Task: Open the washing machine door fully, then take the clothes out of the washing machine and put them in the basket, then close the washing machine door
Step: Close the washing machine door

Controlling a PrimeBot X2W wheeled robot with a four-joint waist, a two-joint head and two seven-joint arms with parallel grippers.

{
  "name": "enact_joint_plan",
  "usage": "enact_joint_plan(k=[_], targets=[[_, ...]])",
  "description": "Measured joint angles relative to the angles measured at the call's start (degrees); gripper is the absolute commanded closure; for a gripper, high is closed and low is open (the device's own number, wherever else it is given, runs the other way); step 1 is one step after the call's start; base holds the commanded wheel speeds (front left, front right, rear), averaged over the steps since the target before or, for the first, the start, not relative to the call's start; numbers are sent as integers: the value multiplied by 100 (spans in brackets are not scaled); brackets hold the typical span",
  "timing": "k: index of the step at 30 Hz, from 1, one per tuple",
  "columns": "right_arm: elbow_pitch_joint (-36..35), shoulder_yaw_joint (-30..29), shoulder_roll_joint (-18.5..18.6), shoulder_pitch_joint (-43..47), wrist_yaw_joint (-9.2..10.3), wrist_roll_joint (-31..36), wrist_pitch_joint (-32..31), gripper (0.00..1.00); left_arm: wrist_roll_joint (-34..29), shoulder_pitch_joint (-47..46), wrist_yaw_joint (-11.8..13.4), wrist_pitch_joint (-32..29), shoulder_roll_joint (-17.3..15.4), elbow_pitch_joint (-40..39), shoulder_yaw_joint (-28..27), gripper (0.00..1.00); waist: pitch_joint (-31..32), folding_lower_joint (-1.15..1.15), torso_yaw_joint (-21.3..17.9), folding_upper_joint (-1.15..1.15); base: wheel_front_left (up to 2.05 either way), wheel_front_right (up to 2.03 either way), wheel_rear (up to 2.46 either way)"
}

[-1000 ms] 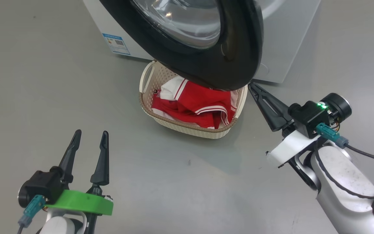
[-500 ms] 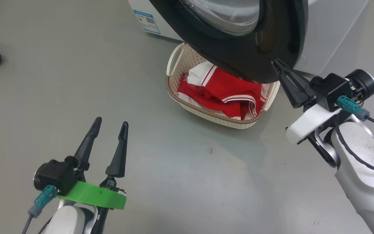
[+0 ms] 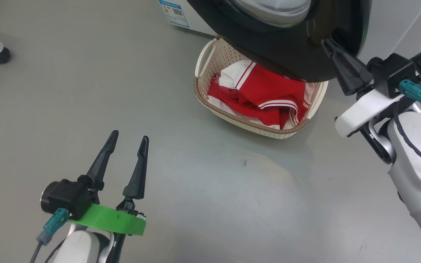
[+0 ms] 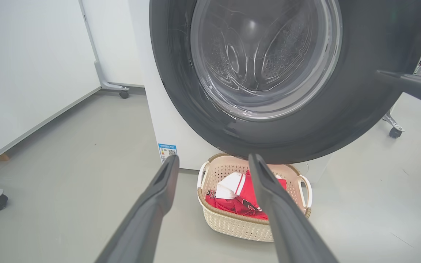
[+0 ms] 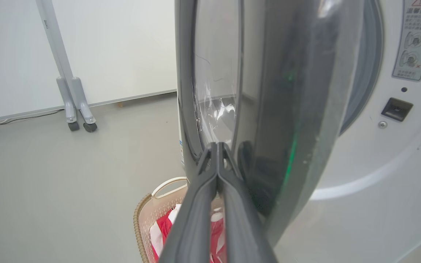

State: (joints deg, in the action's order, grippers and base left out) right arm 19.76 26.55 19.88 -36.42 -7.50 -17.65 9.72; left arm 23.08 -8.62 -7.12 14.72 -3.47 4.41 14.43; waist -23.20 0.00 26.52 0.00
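— Where did our right pincer [image 3: 326,42] stand, and how?

— Its two long dark fingers were pressed together, pinching nothing. Their tips lay at the free edge of the large round washing machine door [image 3: 287,62], by its wide glossy black rim. We could not tell whether they touched it.

— And the other one?

— Our left pincer [image 3: 129,136] hung low over the grey floor [image 3: 232,204], fingers spread and empty, well apart from everything.

— How did the door sit?

— It was swung part-way out from the big white front-loading washing machine [image 5: 378,164] and stood upright. Being round, it had no long axis; what counted was its flat plane. The right wrist view caught that plane nearly edge-on, while the face with the clear glass bowl was turned toward our left pincer. Its lower rim hung over the small cream perforated plastic basket [image 3: 232,120], which sat on the floor just before the machine.

— The clothes?

— The bright red sports clothes [image 3: 269,91] with white stripe trim lay crumpled inside that basket. We took them to be soft, limp and light.

— So how would the door handle?

— We judged it stiff and fairly heavy, turning only about its hinge, with a gloss slick enough to let a fingertip slide. The place to press was the black rim near the free edge, far from the hinge, never the glass. Shutting it seemed the one step left.
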Motion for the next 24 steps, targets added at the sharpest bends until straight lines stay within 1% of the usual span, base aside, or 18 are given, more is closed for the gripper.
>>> enact_joint_plan(k=[7,13,24], targets=[[109,-108,187,-394,0,0,-18,100,22,-115,0,0,21,-80,46,0,-206,0,44,0,0,0,0],[180,-153,231,-834,0,7,-87,100,64,-170,0,0,53,-114,20,0,-431,0,89,0,0,0,0],[417,-336,535,-1580,0,103,-194,100,135,-453,-5,0,113,-140,48,0,-850,0,203,0,0,0,0]])
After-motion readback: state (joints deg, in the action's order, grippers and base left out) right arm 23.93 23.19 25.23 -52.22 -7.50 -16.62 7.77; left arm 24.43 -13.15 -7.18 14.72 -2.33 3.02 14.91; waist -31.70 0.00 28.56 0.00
